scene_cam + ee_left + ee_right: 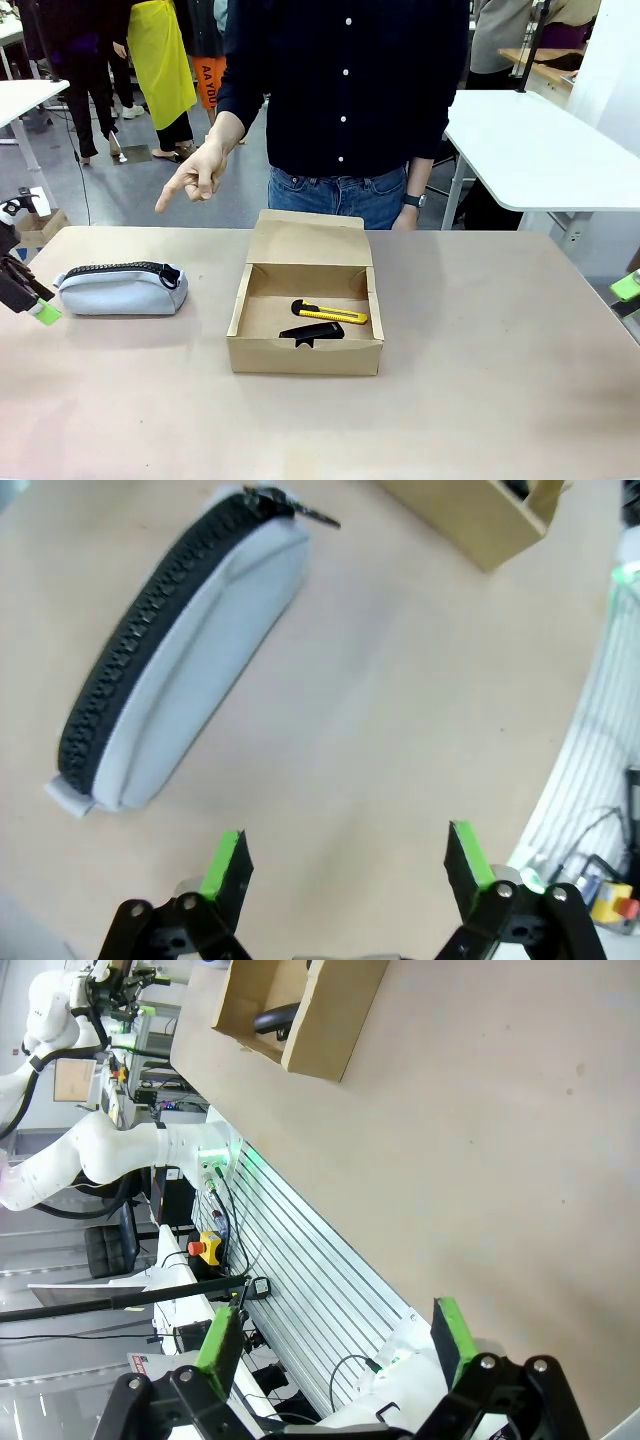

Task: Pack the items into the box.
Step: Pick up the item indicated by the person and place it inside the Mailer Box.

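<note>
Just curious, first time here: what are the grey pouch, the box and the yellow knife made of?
The pouch looks like soft matte fabric, light grey-blue: rounded, sagging shape, black zipper on top. The box looks like plain matte brown cardboard, with a folded lid flap. The utility knife is probably yellow plastic with black parts; too small to be sure.

White table (540,150) bkgd right; sm. brown carton (38,228) far left.
</note>
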